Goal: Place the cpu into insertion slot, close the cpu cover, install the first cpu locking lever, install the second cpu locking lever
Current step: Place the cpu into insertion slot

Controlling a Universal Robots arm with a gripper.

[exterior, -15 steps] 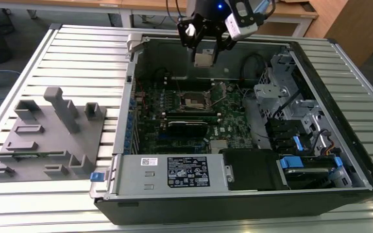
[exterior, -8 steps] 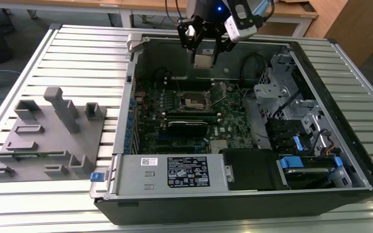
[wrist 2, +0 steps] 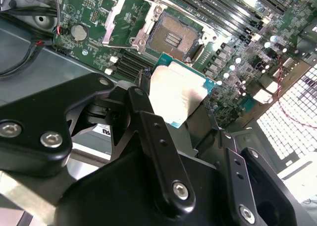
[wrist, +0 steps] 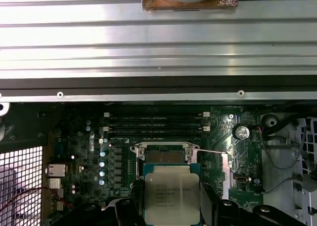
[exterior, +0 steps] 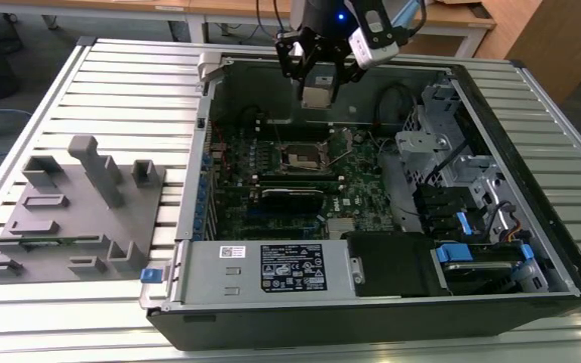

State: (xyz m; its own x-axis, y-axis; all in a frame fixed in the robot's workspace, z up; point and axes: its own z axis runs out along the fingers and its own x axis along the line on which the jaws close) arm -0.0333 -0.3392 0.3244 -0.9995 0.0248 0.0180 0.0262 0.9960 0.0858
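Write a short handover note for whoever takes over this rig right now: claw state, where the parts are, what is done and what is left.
Claw: shut on the chip, holding it above the open computer case.
Socket: bare, on the green board below the chip. Its cover is swung open.
Done: chip picked up.
Left: seating the chip, closing the cover, both locking steps.

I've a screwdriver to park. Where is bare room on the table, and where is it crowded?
Bare slats lie on the table between the grey fixture block and the far edge, and beyond the computer case at the exterior view's right. Inside the case is crowded.
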